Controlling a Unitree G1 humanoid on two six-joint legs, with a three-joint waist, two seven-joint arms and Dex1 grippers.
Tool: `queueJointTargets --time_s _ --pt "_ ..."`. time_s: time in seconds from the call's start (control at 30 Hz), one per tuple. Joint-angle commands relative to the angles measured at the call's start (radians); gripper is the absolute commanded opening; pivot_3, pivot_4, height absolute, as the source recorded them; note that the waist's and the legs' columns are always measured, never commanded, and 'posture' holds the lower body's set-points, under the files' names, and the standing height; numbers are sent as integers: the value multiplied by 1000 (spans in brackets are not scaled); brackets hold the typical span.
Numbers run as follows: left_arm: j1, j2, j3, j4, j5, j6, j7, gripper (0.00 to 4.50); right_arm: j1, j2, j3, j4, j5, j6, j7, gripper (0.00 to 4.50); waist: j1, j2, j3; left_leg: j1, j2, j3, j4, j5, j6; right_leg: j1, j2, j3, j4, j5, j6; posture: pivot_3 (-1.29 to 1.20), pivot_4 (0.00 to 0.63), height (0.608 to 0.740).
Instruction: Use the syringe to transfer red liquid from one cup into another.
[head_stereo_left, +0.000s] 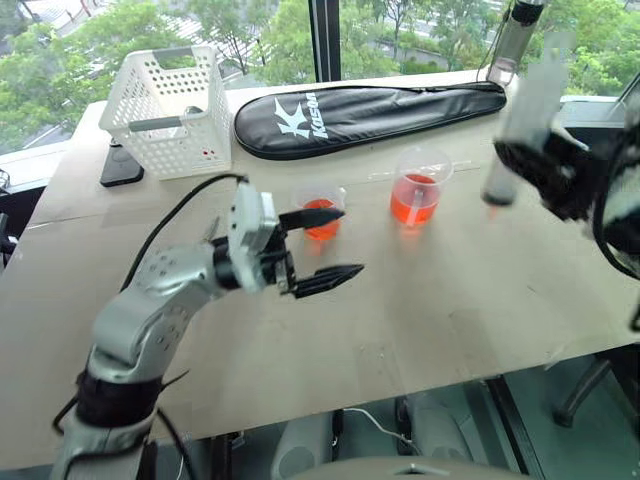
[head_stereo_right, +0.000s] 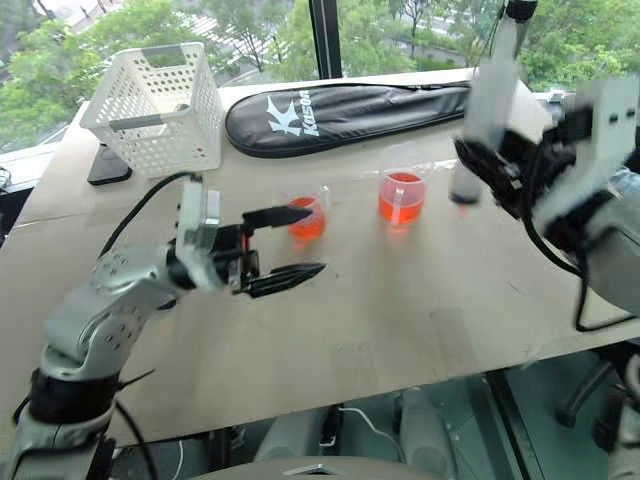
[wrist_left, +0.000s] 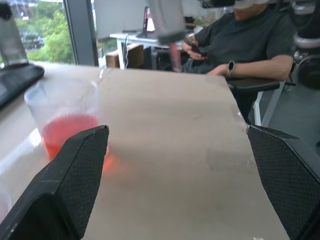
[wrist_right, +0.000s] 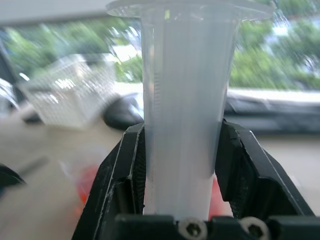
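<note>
From the head camera, the right gripper (head_stereo_left: 535, 160) clamps the syringe (head_stereo_left: 520, 115) by its clear barrel, nearly upright with the reddish tip down, above the table (head_stereo_left: 450, 300) and just to the right of the larger beaker (head_stereo_left: 418, 192). That hold looks meant for lowering the tip straight into a cup. Both the beaker and the smaller measuring cup (head_stereo_left: 320, 210) contain red liquid (head_stereo_left: 414, 200). The left gripper (head_stereo_left: 325, 245) hovers with fingers spread wide beside the smaller cup, touching nothing, probably ready to steady it. A white basket (head_stereo_left: 170, 110) and black racket case (head_stereo_left: 370, 112) lie well behind, leaving open board in front.

In the left wrist view, the wide fingers (wrist_left: 75, 185) frame bare tabletop; a cup of red liquid (wrist_left: 62, 122) is near one pad, and a seated person (wrist_left: 250, 45) is beyond the far edge.

In the right wrist view, both black fingers (wrist_right: 125, 175) press the syringe barrel (wrist_right: 182, 100).
</note>
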Motion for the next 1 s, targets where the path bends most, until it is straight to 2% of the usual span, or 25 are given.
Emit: queueJointTargets --time_s 0.03,0.1,0.17,0.3,0.47,0.63,1.0 --pt "-91 -20 22 41 -34 50 44 4500 -92 46 181 163 -345 -200 97 1513 0 0 0 0 -1 0 0 0 0 0 0 1 0 0 0 0 150 724" --pt "-175 -26 35 76 -40 95 89 4500 -142 96 273 324 -549 -367 146 1512 0 0 0 -2 -2 1 0 2 -4 -2 -1 1 -1 0 0 0 150 724" --pt "-259 -30 48 112 -35 134 145 4500 -174 146 322 464 -682 -499 188 1512 -2 0 0 -3 -2 1 2 3 -5 -2 -1 1 0 0 1 0 150 724" --pt "-417 -41 64 202 -25 177 207 4500 -191 220 337 628 -815 -658 253 1512 -4 -1 0 -9 -2 1 -1 3 -5 -9 -2 1 -1 1 2 0 150 724" --pt "-607 -66 25 376 75 145 218 4500 -213 318 342 787 -916 -798 327 1511 -8 -1 1 -9 -3 2 -2 3 -6 -10 -2 2 -1 1 3 0 150 724" --pt "-800 -109 -38 627 227 46 192 4500 -186 407 333 846 -963 -845 346 1511 -8 0 1 -8 -3 1 -2 5 -9 -10 -1 1 0 2 3 0 150 724" --pt "-1023 -205 -134 1026 450 -177 51 4500 -118 484 321 813 -1047 -765 299 1494 -7 0 1 -9 -3 2 -3 5 -9 -11 -2 2 1 2 3 0 150 724"
